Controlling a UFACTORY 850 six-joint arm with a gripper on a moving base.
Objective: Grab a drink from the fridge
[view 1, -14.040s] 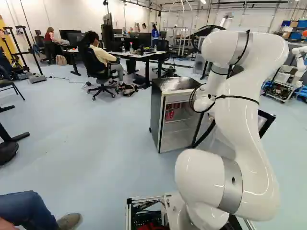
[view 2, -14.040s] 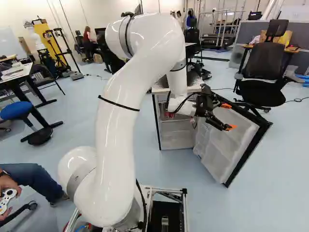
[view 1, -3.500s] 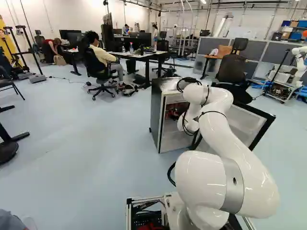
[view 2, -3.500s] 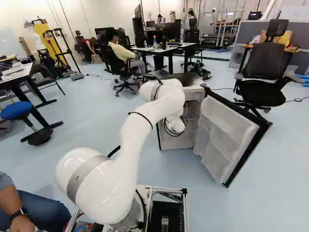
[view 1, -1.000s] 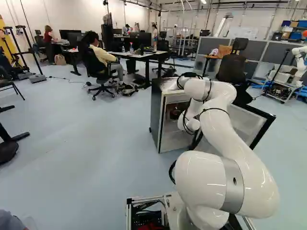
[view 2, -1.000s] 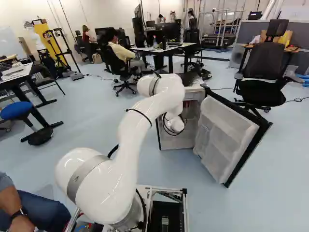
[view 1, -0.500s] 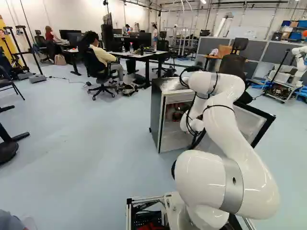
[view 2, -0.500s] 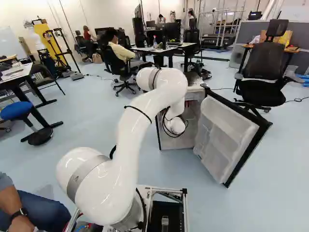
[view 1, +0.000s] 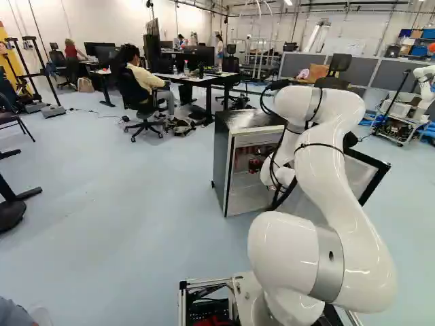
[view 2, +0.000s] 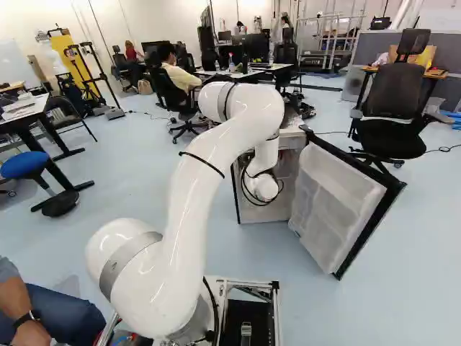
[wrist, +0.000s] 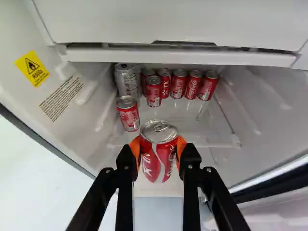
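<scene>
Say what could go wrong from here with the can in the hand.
The held can could slip, as the hand grips it only by its sides. A sideways swing might knock over the nearby can. Backing out, the arm could bump the open door close beside it.

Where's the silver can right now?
In the wrist view, the silver can stands on the fridge shelf ahead of the gripper, just beyond that shelf's nearest red can, at one end of the other red cans.
</scene>
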